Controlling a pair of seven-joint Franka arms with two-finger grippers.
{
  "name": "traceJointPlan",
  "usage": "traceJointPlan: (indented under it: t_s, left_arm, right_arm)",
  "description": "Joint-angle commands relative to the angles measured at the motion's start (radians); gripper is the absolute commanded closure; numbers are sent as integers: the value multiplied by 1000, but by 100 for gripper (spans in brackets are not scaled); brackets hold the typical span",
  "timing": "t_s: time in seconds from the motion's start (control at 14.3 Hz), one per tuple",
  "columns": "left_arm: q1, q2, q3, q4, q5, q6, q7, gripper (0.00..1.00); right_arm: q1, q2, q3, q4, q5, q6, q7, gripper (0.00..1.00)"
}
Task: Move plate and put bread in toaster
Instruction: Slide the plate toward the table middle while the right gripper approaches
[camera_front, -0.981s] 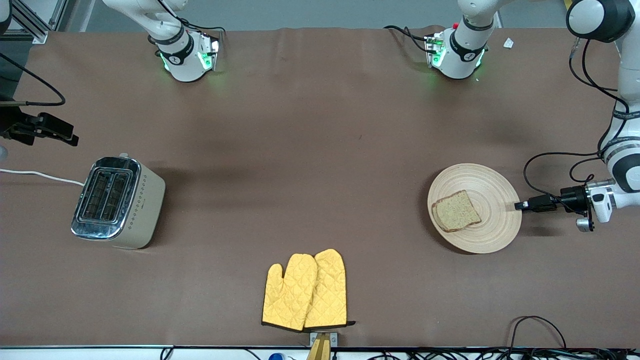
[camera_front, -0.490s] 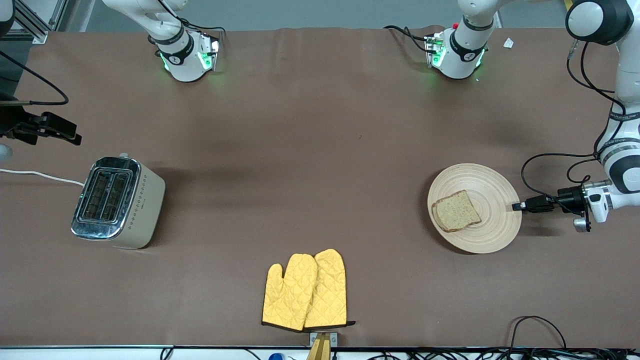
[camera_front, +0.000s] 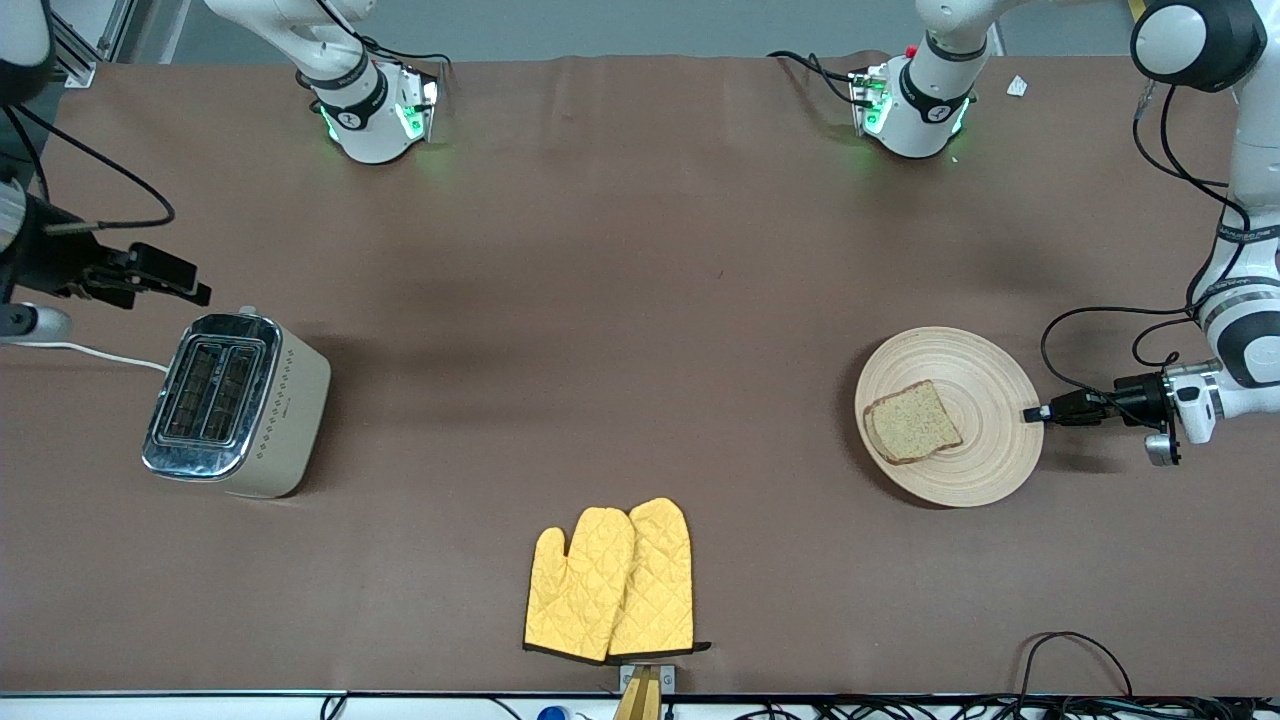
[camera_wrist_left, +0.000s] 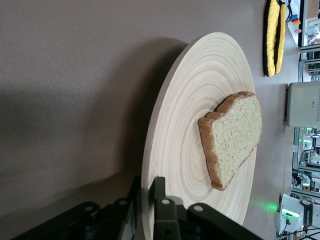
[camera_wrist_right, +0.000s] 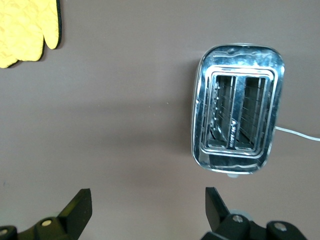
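Left gripper fingers pinching wooden plate rim, fingertips partly cut off; bread on plate. Right gripper fingers spread above toaster.

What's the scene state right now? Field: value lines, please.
plate: toward the left arm's end of the table, rim between the left gripper's fingers
bread: lying flat on the plate
toaster: toward the right arm's end, both slots empty
left gripper: at the plate's rim, shut on it
right gripper: open, in the air by the toaster
oven mitts: yellow pair, nearest the front camera
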Motion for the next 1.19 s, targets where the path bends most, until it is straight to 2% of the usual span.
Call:
traceJointPlan:
  t_s: [0.0,0.35,0.7,1.12]
  left_arm:
    - [13,9,-7,15,-16,-2,51,99]
    - [9,5,-19,35,-16,-14,129,100]
    - [12,-5,-122,32,-20,-86,81,100]
    - [10,-18,-269,1,-23,-91,-111,99]
  right_arm:
    - [28,-19,2,-75,23,78,57,0]
    - [60,-7,4,-143,23,184,87,0]
    - [89,26,4,-192,25,266,123,0]
    - [91,74,4,-195,25,295,130,0]
